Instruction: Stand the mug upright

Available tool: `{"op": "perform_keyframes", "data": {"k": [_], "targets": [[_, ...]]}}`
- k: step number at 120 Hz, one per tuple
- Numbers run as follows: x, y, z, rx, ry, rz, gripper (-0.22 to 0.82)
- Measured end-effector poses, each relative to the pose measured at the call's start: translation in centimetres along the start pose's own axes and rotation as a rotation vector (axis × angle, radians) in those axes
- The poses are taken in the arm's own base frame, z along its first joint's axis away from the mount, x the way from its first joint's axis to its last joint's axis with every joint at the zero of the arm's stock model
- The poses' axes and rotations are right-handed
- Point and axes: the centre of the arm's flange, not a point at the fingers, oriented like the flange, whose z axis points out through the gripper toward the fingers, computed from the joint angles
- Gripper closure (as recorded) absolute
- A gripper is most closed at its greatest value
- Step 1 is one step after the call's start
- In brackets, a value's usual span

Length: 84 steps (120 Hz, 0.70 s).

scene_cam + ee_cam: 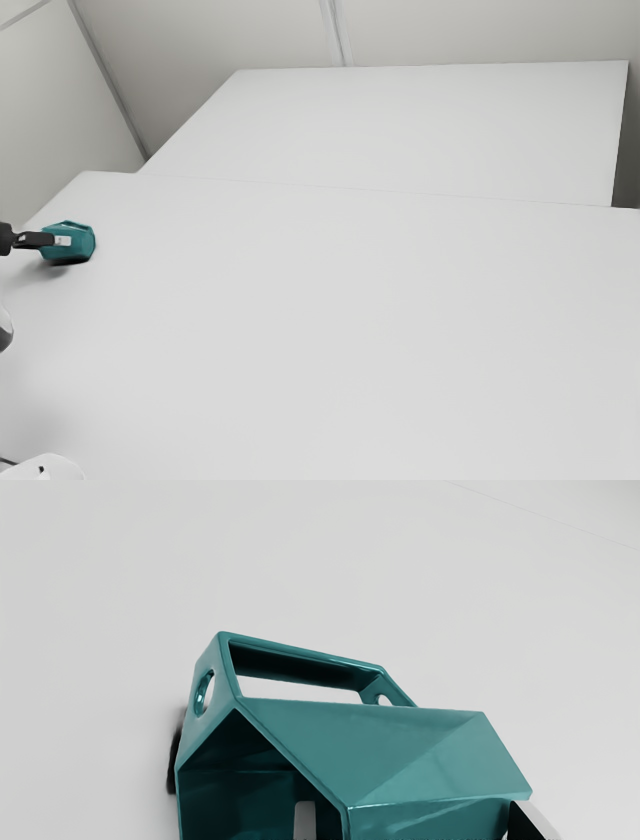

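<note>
In the exterior view, the mug (82,244) is by the exterior view's left edge, near the end of the big white table (350,320). It lies tipped over, so it is not upright. A dark shadow (68,263) sits close under it. The mug looks to be on the table or just above it, but it is hard to tell which. The gripper (62,241) comes in from the exterior view's left and is right at the mug. So getting to the mug seems done. How wide the gripper is cannot be told here, and nor can it be told if it has hold of the mug.

In the wrist view, the mug is big and close to the gripper. Its mouth (225,760) faces out to the side, not up, and its handle (305,653) sticks out from its body. This view does not settle if the mug is held, either.

The main job is left to do. The mug must be held well, turned until its mouth points up, and set down flat on its bottom. Then the gripper should let go and move off gently, so the mug does not tip again.
</note>
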Motion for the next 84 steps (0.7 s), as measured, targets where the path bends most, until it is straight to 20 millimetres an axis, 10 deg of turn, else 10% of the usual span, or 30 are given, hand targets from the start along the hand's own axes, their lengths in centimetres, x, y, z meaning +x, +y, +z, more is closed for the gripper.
{"op": "perform_keyframes", "data": {"k": [84], "targets": [[4.3, 3.2, 1.5, -0.08, 0.078, 0.049, 0.75]]}}
